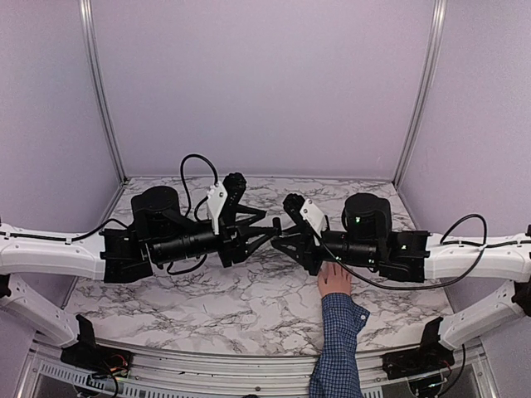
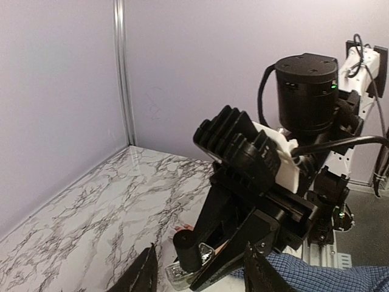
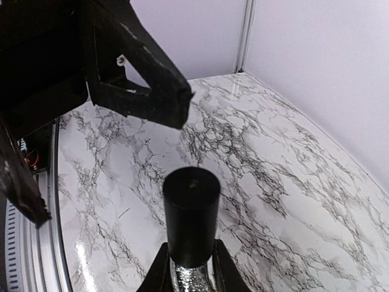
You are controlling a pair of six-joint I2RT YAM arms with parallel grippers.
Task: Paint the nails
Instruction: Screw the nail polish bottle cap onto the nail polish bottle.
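Note:
A pale hand (image 1: pixel 334 280) with a blue checked sleeve (image 1: pixel 338 340) lies on the marble table; its fingertips reach just under my right arm. In the left wrist view a pink fingertip (image 2: pixel 182 228) peeks out behind the bottle, and the nails are too small to make out. My right gripper (image 3: pixel 190 249) is shut on a small glass bottle with a black cap (image 3: pixel 191 210), held upright well above the table. The bottle also shows in the left wrist view (image 2: pixel 186 250). My left gripper (image 2: pixel 200 249) is open and empty, facing the bottle from close by, one finger on each side.
The two grippers (image 1: pixel 267 232) meet tip to tip at the table's middle. The marble table (image 1: pixel 207 307) is bounded by purple walls with metal corner posts (image 1: pixel 99 91). The right arm body (image 2: pixel 307 91) fills the left wrist view's right side.

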